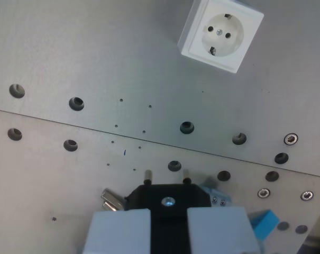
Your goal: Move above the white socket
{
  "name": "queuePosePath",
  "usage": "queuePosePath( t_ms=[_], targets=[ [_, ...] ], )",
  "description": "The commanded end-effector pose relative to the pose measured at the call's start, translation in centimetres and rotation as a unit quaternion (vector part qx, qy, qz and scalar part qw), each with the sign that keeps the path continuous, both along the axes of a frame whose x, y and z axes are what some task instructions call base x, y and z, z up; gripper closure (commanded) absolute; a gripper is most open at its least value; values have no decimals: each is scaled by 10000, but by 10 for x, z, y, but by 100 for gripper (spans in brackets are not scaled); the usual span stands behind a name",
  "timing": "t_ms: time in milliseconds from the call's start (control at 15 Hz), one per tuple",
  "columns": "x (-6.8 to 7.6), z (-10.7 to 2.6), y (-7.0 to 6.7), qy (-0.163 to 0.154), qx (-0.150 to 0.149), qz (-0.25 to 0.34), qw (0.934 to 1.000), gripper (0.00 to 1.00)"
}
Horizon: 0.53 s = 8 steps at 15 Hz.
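The white socket [221, 34] sits at the top of the wrist view, right of centre, a square box with a round recess, two pin holes and a centre screw. It lies flat on the grey metal plate [96, 58]. My gripper [168, 222] is at the bottom centre, its two pale grey fingers [120, 230] shut on a black plug [168, 200]. The plug's two metal pins [147, 175] point up the picture toward the socket. The socket stands well apart from the plug, up and toward the wrist view's right.
A seam [149, 138] between two plates runs across the middle, with rows of round holes [76, 103] and screws [290, 139] along it. A blue part [265, 222] and a small metal piece [111, 200] lie beside the gripper.
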<state>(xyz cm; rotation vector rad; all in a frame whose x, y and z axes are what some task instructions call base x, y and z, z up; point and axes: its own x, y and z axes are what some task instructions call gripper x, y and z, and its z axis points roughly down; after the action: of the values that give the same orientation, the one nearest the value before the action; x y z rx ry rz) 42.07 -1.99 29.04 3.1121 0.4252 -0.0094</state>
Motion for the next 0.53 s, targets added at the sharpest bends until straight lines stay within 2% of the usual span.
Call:
queuePosePath(
  t_ms=[67,533],
  targets=[
    [0,1,0,-11,-1,-2,10000,100],
    [1,-2,-1,-27,-7,-91,10000,100]
  ],
)
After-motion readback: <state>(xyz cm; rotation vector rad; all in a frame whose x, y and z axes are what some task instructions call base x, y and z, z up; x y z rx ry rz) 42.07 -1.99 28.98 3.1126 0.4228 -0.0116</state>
